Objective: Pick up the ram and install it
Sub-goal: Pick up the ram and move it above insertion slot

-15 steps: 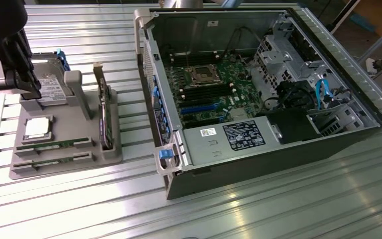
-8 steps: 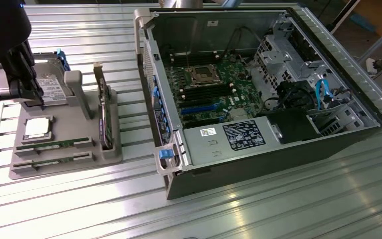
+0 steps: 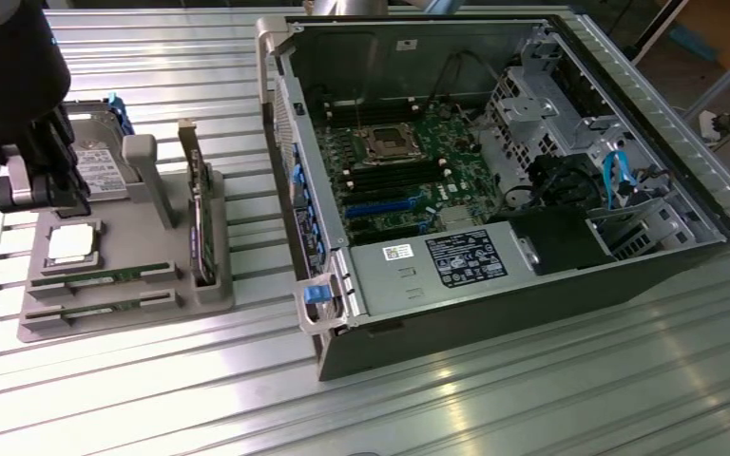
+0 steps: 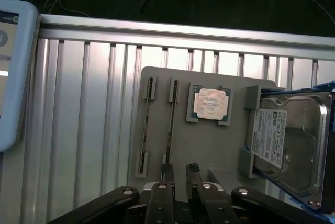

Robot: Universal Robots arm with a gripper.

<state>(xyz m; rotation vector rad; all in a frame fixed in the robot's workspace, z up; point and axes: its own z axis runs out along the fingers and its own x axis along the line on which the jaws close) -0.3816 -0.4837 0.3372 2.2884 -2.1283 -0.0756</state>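
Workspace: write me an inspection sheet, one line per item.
Surface: ribbed metal table carrying the tray and the case.
Job's things: two ram sticks lie in slots of the grey tray; the open computer case stands beside it.
Clutter: processor, hard drive and expansion card on the tray.
Grippers: gripper above the tray, fingers apart, holding nothing.
Cables: blue cables inside the case.
Surroundings: light-coloured screen device at one side of the table.
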